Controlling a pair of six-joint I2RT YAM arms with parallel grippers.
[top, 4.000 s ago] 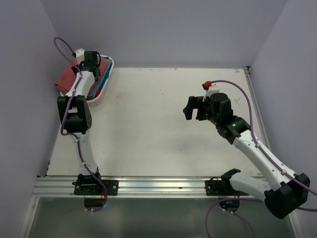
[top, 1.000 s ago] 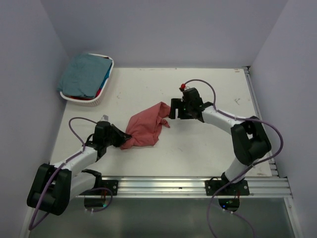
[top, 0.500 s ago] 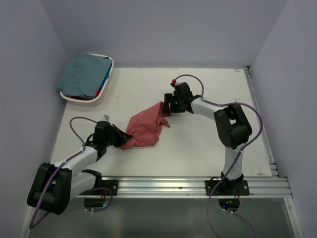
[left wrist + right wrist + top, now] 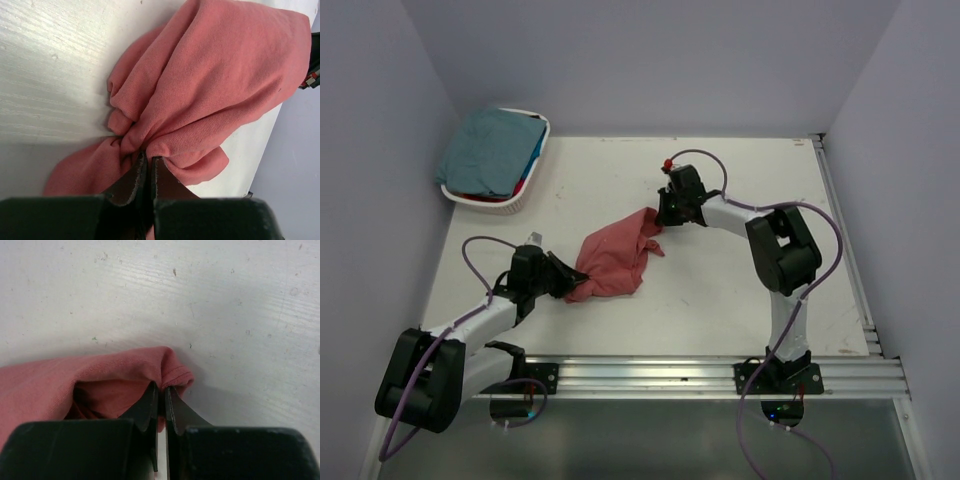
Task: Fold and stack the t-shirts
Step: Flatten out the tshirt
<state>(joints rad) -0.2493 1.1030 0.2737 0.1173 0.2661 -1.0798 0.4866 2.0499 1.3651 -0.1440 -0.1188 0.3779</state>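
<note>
While held at two ends, a brick-red t-shirt [image 4: 612, 262] lies crumpled mid-table

The left gripper [image 4: 563, 277] clamps its near-left edge, the right gripper [image 4: 660, 215] its far-right corner, jaws closed on cloth. A teal t-shirt [image 4: 490, 150] tops the white basket [image 4: 536, 160], far left.

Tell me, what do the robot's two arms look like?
Both the left arm and right arm have white tube-shaped links with chunky black joints. A thin purple cable loops along each one. The jaws are flat, black and blade-like. The right wrist carries a small red knob.
</note>
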